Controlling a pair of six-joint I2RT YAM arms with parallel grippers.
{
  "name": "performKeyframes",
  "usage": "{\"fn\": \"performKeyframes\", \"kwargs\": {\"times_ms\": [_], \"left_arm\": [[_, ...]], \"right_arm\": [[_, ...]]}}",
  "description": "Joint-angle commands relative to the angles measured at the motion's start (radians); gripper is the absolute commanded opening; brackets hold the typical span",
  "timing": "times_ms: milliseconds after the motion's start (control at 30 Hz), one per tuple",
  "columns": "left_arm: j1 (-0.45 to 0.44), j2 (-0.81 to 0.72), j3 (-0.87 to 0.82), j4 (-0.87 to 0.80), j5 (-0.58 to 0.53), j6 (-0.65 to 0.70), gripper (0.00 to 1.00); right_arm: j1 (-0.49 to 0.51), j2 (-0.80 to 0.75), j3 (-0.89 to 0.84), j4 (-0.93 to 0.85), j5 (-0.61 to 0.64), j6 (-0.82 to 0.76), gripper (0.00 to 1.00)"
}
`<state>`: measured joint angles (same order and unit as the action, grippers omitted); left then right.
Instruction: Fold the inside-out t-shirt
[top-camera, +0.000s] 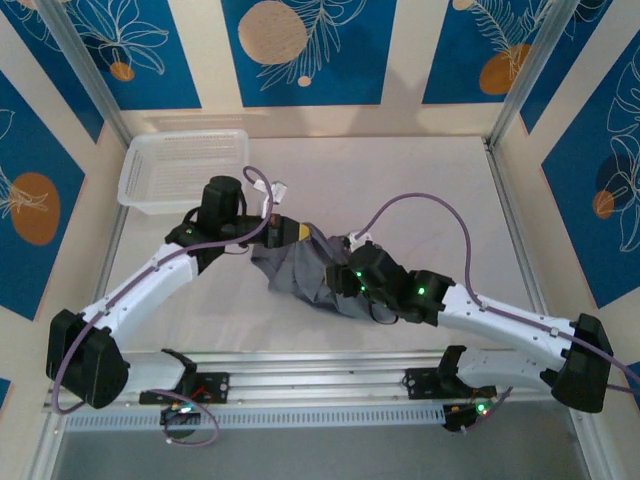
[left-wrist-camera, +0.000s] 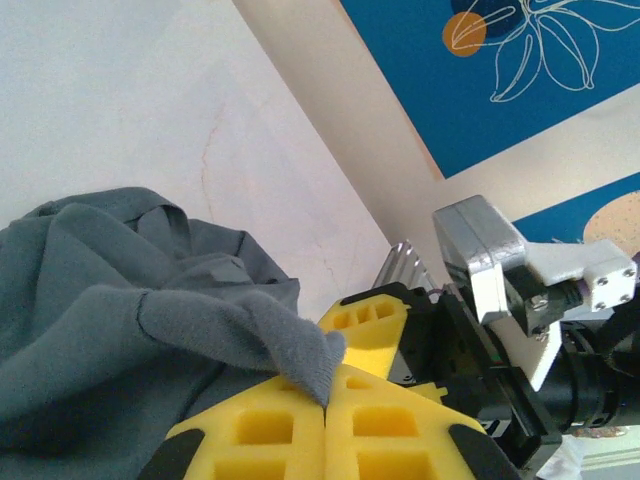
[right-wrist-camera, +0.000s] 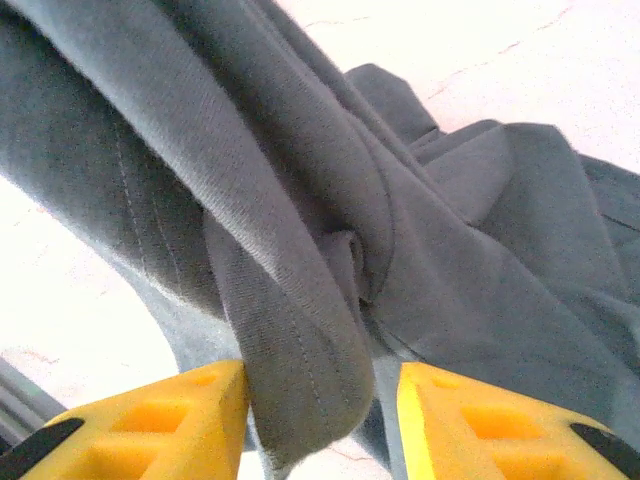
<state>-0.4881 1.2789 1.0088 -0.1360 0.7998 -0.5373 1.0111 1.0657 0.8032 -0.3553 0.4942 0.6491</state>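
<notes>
The inside-out t-shirt (top-camera: 300, 278) lies as a crumpled slate-grey heap mid-table between the two arms. My left gripper (top-camera: 290, 232) sits at the heap's upper left edge. In the left wrist view its yellow pads (left-wrist-camera: 260, 425) are pressed together on a small peak of the t-shirt (left-wrist-camera: 120, 330). My right gripper (top-camera: 345, 275) is over the heap's right part. In the right wrist view a hemmed fold of the t-shirt (right-wrist-camera: 300, 330) hangs between its yellow fingers (right-wrist-camera: 180, 410), which stand apart with a gap beside the cloth.
A white mesh-sided basket (top-camera: 185, 170) stands at the back left of the pale table (top-camera: 420, 180). Metal frame posts and blue patterned walls close the sides. An aluminium rail (top-camera: 320, 380) runs along the near edge between the arm bases.
</notes>
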Motion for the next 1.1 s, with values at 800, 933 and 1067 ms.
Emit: {"fn": "performKeyframes", "kwargs": {"times_ms": [800,933,1067], "left_arm": [[0.096,0.184,-0.146,0.012,-0.117,0.067,0.00],[0.096,0.126,-0.113,-0.047,-0.167,0.107,0.19],[0.092,0.033,-0.064,-0.221,-0.298,0.235,0.47]], "right_arm": [[-0.227,-0.146,-0.054,0.254,-0.619,-0.030,0.00],[-0.279,-0.165,-0.084,0.288,-0.663,-0.004,0.00],[-0.329,-0.159,-0.100,0.317,-0.705,0.015,0.00]]}}
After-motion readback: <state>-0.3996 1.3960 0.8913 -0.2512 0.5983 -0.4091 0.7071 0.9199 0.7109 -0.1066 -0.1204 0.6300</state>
